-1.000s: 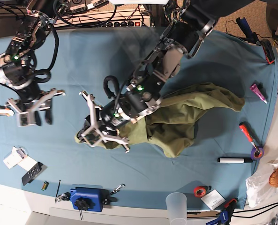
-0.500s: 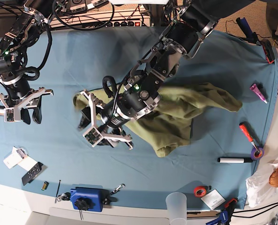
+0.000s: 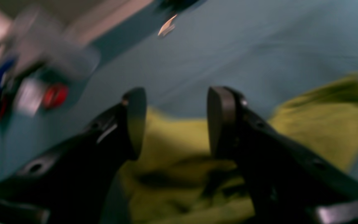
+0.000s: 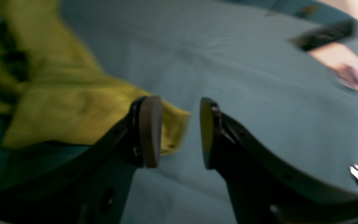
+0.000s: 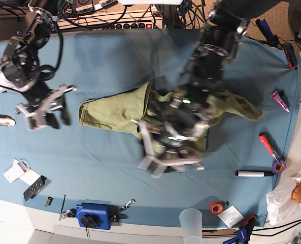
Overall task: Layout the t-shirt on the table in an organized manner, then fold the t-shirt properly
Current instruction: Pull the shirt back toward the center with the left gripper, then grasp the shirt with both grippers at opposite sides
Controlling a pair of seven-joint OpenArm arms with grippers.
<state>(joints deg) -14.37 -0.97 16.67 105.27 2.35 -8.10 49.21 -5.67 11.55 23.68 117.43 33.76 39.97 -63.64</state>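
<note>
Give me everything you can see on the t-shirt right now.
The t-shirt is olive-green, soft cotton by its look, and lies crumpled on the teal table near its middle. One part is spread flat toward the right tool; the rest is bunched, partly under the left arm. The left tool hangs open over its near edge, holding nothing. No tag shows. Both wrist views are blurred.

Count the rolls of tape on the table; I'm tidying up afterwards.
2 show in the base view: a red roll at the near edge beside the clear cup, and a purple roll near the right edge beside the orange-handled tool. The arms or shirt may hide others.
</note>
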